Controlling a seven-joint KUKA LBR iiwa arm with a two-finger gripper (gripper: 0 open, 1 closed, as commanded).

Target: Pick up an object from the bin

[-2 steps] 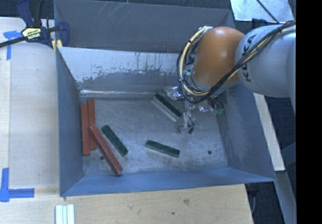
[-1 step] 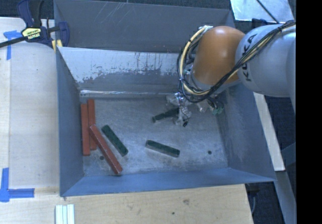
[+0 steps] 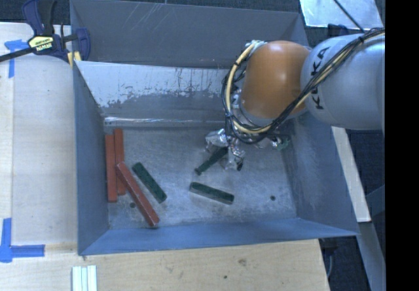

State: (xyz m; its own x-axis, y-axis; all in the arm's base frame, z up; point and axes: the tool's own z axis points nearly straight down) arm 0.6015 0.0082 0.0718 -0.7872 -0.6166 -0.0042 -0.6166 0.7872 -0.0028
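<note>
At 9 o'clock on the bin's (image 3: 183, 38) floor, three red-brown bars lie together: two upright bars run side by side along the left wall, and a slanting bar (image 3: 139, 195) leans away from their lower ends toward 7 o'clock. Just beside the slanting one lies a short dark green bar (image 3: 149, 182), and a second green bar (image 3: 211, 193) lies flat near 6 o'clock, apart from the rest.

The likely target is a third, thinner dark green stick (image 3: 209, 164) near the floor's centre. It is angled, and its upper end runs to 2 o'clock, right up into the jaws. These hang under the orange wrist cover (image 3: 272, 80) with its looped cables, where the arm (image 3: 347, 87) comes in from 3 o'clock. I cannot tell whether the jaws are clenched on the stick or merely beside it, because the contact is too cluttered to read.

The step in hand looks like securing that stick. Done well, the jaws would bite across its narrow width near the end they meet, then rise straight up. A grip on the end lets a long stick swing, so the lift should stay clear of the back wall at 12 o'clock and of the flat green bar below.
</note>
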